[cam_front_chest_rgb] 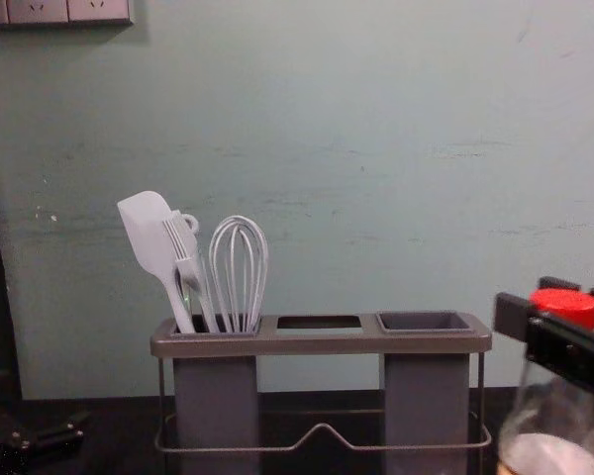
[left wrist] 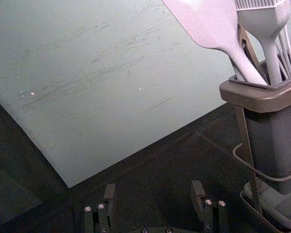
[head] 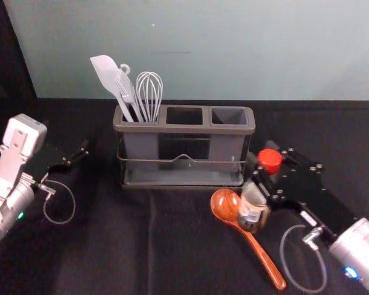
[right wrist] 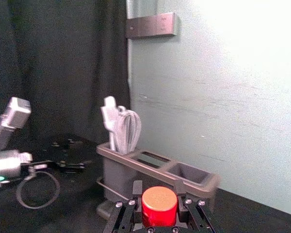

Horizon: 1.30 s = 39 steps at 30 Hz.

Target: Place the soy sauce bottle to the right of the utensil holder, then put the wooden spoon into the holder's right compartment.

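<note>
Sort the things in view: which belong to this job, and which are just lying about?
Part of the job:
- utensil holder
- soy sauce bottle, gripped by the right end effector near the holder's right end
- wooden spoon, lying in front

Just there:
- spatula, brush and whisk, in the left compartment
- wall socket panel

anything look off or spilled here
One oddity: the utensil holder has no cup under its middle slot, unlike on either side, so the wall shows through beneath. No spill or damage stands out.
</note>
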Each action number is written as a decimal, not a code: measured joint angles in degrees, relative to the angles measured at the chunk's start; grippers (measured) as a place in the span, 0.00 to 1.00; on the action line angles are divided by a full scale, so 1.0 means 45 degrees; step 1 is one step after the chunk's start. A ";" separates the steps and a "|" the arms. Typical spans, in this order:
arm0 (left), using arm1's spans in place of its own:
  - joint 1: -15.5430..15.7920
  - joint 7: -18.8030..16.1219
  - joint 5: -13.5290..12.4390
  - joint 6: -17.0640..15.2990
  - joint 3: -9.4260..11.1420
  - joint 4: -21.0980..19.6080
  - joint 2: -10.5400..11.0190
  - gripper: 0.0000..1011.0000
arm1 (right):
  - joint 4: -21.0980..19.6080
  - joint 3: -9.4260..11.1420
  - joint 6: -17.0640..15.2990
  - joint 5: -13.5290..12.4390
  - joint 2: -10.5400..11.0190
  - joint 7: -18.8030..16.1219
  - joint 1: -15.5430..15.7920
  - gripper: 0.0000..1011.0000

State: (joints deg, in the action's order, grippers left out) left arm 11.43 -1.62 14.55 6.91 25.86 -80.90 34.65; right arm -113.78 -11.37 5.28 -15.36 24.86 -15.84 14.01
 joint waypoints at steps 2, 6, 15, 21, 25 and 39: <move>0.0000 0.0000 0.0000 0.0000 0.0000 0.0000 0.0000 0.99 | 0.0106 0.0274 -0.0011 -0.0008 0.0004 0.0012 0.0021 0.38; 0.0000 0.0000 -0.0001 0.0001 0.0000 0.0000 0.0000 0.99 | 0.0601 0.0732 -0.0160 -0.0062 -0.0032 0.0021 -0.0168 0.38; 0.0000 0.0000 0.0000 0.0000 0.0000 0.0000 0.0000 0.99 | 0.1599 0.1144 -0.0322 -0.0081 -0.0219 -0.0045 -0.0914 0.38; 0.0000 0.0000 -0.0001 0.0000 0.0000 0.0000 0.0000 0.99 | 0.2686 0.1064 0.0075 0.0096 -0.0358 -0.0365 -0.1901 0.38; 0.0000 0.0000 0.0000 0.0000 0.0000 0.0000 0.0001 0.99 | 0.3508 0.0911 0.0284 0.0080 -0.0490 -0.0638 -0.2603 0.38; 0.0000 0.0000 0.0000 0.0000 0.0000 0.0000 0.0000 0.99 | 0.6116 0.0352 0.0595 -0.0662 -0.1158 -0.1361 -0.4771 0.38</move>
State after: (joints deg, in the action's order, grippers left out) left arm 11.43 -1.62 14.55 6.91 25.86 -80.90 34.64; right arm -86.25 -9.79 7.96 -18.34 19.65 -21.96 -7.46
